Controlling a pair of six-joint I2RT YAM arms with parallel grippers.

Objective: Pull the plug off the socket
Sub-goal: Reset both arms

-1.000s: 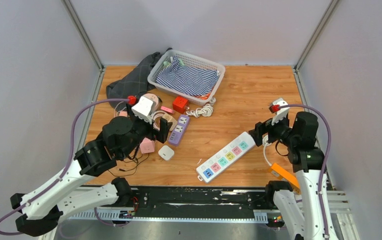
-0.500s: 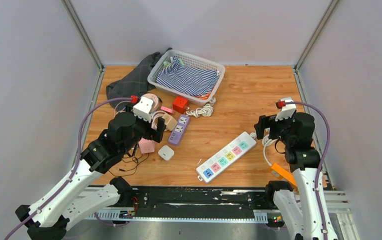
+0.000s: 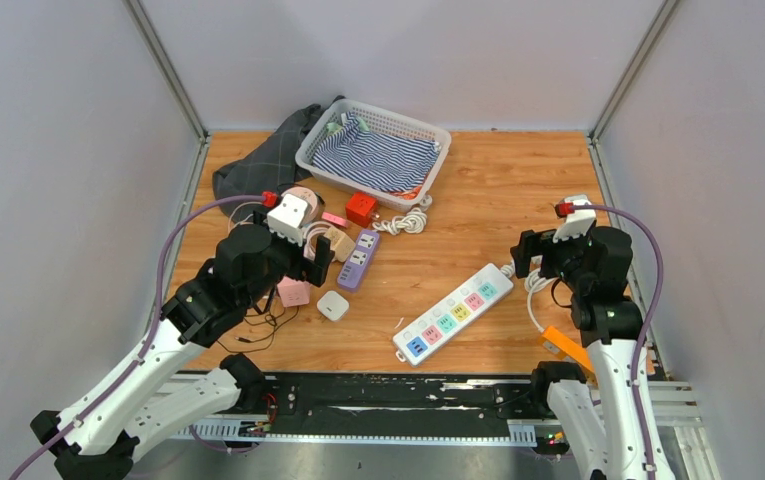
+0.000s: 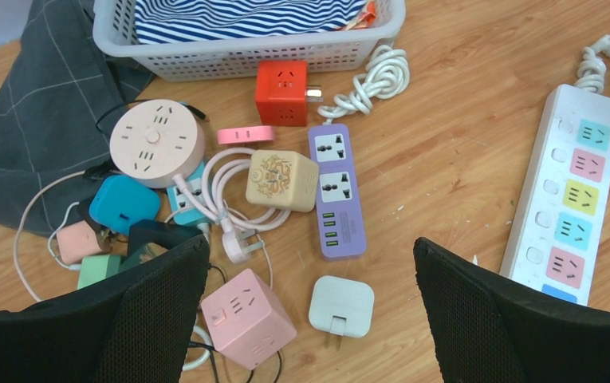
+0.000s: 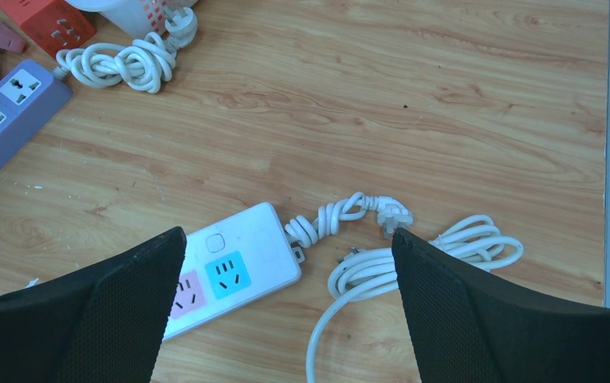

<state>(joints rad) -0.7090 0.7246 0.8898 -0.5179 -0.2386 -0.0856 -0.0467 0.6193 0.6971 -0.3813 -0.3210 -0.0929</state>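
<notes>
A long white power strip (image 3: 453,312) with coloured sockets lies mid-table; no plug shows in it. Its end (image 5: 234,263) and knotted cord with a loose plug (image 5: 393,214) lie under my open right gripper (image 5: 288,239). My open, empty left gripper (image 4: 309,255) hovers above a white flat adapter (image 4: 341,306) and a pink cube socket (image 4: 245,319). Behind them are a purple strip (image 4: 335,187), a beige cube (image 4: 280,179) touching its side, a teal socket (image 4: 186,195) under a pinkish cable, and a round pink socket (image 4: 156,142). I cannot tell which is plugged in.
A white basket (image 3: 308,150) with striped cloth stands at the back, with a dark cloth (image 3: 258,165) to its left. A red cube socket (image 4: 282,92) and a coiled white cable (image 4: 369,80) lie in front of it. An orange piece (image 3: 568,348) sits by the right arm's base.
My left arm has come down and drawn its elbow in, keeping the gripper over the pile. My right gripper has backed slightly to the right from the strip's end. Nothing was grasped.
</notes>
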